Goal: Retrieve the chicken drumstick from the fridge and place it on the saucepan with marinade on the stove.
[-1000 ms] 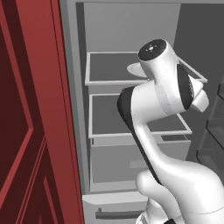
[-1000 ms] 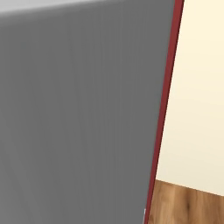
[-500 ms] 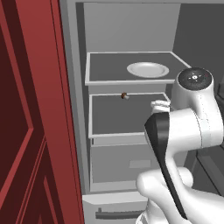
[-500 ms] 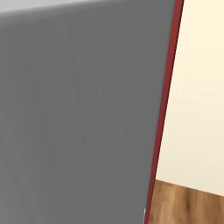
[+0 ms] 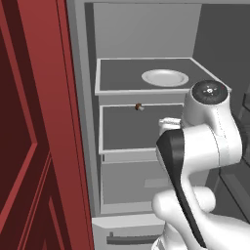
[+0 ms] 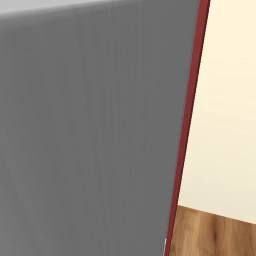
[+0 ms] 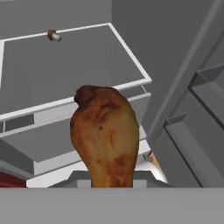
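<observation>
Swinging right and drawing back from the fridge (image 5: 146, 29) shelves, uncovering the white plate (image 5: 165, 77) and a tiny brown item (image 5: 139, 106) hidden a second ago.
Carrying the chicken drumstick (image 7: 105, 135) out past the open door — jaws clamped on its lower end, meat standing up in front of the hand camera, clear of the shelf. Keeping the grip firm and the withdrawal smooth — judging the door bins at the right as the nearest snag before turning toward the stove.
</observation>
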Controlling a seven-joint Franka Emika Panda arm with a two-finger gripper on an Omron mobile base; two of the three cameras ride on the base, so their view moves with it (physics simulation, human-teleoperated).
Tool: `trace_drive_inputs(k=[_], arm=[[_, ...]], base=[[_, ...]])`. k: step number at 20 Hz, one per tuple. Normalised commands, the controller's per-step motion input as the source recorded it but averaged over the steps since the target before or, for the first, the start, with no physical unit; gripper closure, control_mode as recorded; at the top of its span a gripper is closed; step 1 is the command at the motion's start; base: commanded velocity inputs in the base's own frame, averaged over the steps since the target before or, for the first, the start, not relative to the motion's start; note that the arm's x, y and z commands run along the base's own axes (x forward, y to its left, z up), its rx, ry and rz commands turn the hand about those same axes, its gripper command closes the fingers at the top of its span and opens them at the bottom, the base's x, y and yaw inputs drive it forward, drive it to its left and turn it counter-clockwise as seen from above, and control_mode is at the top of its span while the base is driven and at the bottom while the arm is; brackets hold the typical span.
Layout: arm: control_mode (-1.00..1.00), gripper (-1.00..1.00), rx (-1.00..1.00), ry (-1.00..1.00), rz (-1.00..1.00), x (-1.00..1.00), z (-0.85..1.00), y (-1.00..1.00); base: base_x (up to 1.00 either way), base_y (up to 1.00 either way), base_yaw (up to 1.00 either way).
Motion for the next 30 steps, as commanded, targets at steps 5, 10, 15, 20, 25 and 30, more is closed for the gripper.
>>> trace_drive_inputs(k=[5, 10, 15, 20, 25, 30], arm=[[-1.0, 1.0, 0.0, -0.03, -0.11, -0.14, -0.11, 0.41], [1.0, 1.0, 0.0, -0.02, -0.07, -0.19, -0.07, 0.18], [1.0, 1.0, 0.0, 0.0, 0.0, 0.0, 0.0, 0.0], [1.0, 1.0, 0.0, 0.0, 0.0, 0.0, 0.0, 0.0], [1.0, 1.0, 0.0, 0.0, 0.0, 0.0, 0.0, 0.0], [1.0, 1.0, 0.0, 0.0, 0.0, 0.0, 0.0, 0.0]], base=[[0.0, 0.0, 0.0], [-0.42, 0.22, -0.12], [-0.82, 0.33, -0.19], [-0.69, 0.33, -0.15], [-0.7, 0.01, -0.08], [-0.8, 0.0, -0.07]])
